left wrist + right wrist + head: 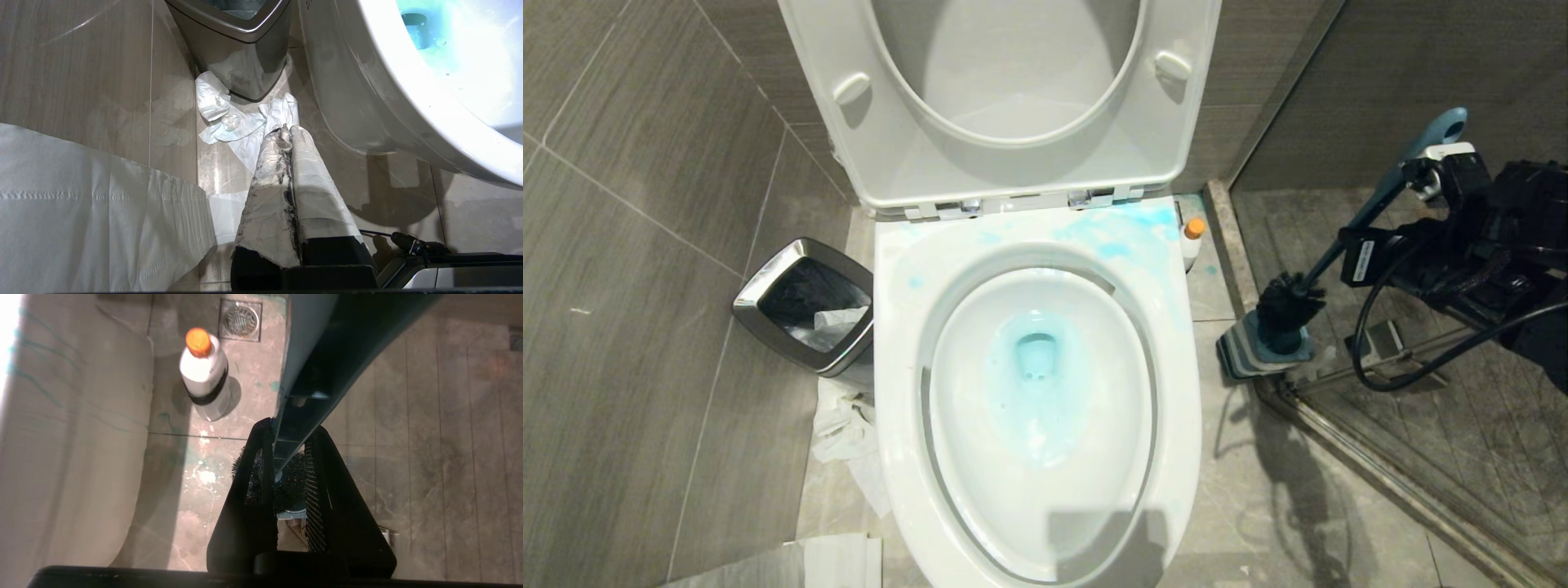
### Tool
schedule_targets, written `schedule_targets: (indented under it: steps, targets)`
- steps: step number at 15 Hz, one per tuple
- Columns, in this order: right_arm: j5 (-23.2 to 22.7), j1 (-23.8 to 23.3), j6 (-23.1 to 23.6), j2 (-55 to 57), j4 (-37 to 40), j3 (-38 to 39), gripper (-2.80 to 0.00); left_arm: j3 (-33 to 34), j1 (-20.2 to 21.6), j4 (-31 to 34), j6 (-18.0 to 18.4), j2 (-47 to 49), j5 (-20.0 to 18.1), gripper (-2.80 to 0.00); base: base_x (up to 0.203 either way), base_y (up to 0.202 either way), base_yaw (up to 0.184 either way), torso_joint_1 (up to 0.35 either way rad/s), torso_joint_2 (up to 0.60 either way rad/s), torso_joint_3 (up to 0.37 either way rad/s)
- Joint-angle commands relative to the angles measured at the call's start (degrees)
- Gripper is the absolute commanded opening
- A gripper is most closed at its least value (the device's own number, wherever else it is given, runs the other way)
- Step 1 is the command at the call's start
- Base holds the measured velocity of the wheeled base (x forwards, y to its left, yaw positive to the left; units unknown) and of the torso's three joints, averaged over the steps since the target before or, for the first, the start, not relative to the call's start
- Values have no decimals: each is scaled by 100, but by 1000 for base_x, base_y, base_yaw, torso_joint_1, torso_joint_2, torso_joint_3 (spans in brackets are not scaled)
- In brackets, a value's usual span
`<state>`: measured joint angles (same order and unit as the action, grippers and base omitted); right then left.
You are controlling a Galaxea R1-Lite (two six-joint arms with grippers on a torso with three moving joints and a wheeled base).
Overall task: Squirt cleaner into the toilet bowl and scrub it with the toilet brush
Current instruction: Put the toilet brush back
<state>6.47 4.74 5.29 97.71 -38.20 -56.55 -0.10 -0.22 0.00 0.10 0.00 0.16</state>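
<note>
Fingers of my right gripper (288, 455) clamped on the shaft of the toilet brush (1347, 245), its black bristle head hanging just over the blue-and-grey holder (1250, 355) on the floor to the right of the toilet bowl (898, 343) — whether the bristles touch the holder I cannot tell. The brush leans, handle end up and away from the bowl. My left gripper (286, 132) sits parked low beside the bowl's left flank, its paper-wrapped fingers pressed together on nothing, pointing toward crumpled tissue (229, 118) and the steel-rimmed bin (233, 45).

The squirting looks done: turquoise pools around the drain at the bowl's bottom, and streaks smear the rear of the rim, below the raised seat (1013, 90). The cleaner (1192, 241) stands upright with its orange cap on, on the floor just beside the bowl's right rear, near a floor drain (240, 319).

By my reading the scrub is done and lowering the brush into its holder is what remains — the brush is outside the bowl, well to its right
</note>
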Motion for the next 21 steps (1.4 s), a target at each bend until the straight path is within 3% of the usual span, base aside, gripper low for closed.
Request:
schedule_targets:
  steps: [1, 7, 21]
  targets:
    - [-34, -60, 10, 405, -143, 10, -280, 1, -2, 0, -1, 9, 2, -280, 0, 0, 0, 0, 0, 0]
    - [-191, -384, 69, 983, -720, 2, -280, 1, -4, 0, -1, 9, 2, -280, 0, 0, 0, 0, 0, 0]
    - [-218, -664, 121, 2479, -1967, -114, -280, 1, 4, 0, -1, 9, 2, -280, 0, 0, 0, 0, 0, 0]
